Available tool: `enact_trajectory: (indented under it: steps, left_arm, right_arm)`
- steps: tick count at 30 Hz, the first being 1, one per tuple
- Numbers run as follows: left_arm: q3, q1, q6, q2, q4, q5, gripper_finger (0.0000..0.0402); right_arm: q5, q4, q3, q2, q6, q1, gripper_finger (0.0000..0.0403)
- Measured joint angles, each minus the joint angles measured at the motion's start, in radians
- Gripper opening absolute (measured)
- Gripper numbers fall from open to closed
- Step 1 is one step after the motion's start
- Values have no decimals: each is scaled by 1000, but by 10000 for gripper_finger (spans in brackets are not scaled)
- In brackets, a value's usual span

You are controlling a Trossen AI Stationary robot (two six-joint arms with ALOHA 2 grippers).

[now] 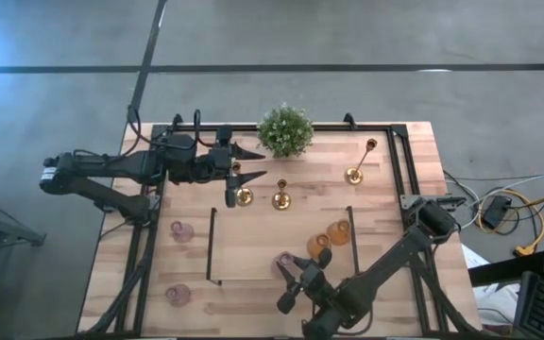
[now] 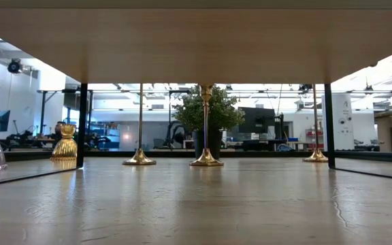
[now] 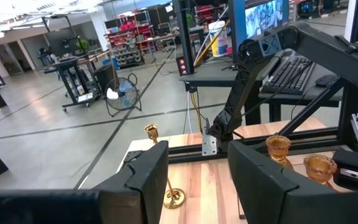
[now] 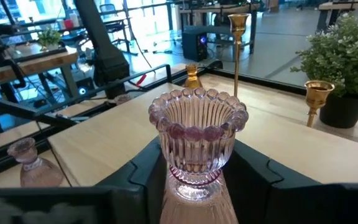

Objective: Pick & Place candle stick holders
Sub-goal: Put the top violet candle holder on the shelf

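A pink ribbed glass cup point(image 4: 197, 134) stands upright between the fingers of my right gripper point(image 4: 197, 183), near the table's front middle point(image 1: 296, 276). Three gold candlesticks point(image 1: 244, 195) point(image 1: 281, 200) point(image 1: 355, 175) stand on their round bases toward the far side. Two amber cups point(image 1: 319, 247) point(image 1: 340, 233) sit just right of my right gripper. Two more pink cups point(image 1: 181, 231) point(image 1: 178, 295) stand on the left. My left gripper point(image 1: 258, 162) hovers level over the far left, open and holding nothing point(image 3: 197, 180). My right gripper has the pink cup's narrow waist and foot point(image 4: 194, 180) between its two fingers, one on each side. The fingers come in nearly level from the table's near right. The cup stays upright, and I cannot tell whether its foot rests on the table.
A bushy green potted plant point(image 1: 285, 130) stands at the far middle. A raised wooden shelf stands on black legs, and black rails point(image 1: 399, 161) run along the table's edges. The shelf is bare, left of the held cup.
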Motion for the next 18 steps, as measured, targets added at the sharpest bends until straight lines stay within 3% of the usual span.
enact_trajectory:
  steps: [5,18]
  left_arm:
    - [0,0,0,0,-5,0,172]
    - [0,0,0,0,-5,0,172]
  right_arm:
    - [-21,0,0,0,5,-6,168]
    - [-2,48,20,-3,-111,1,148]
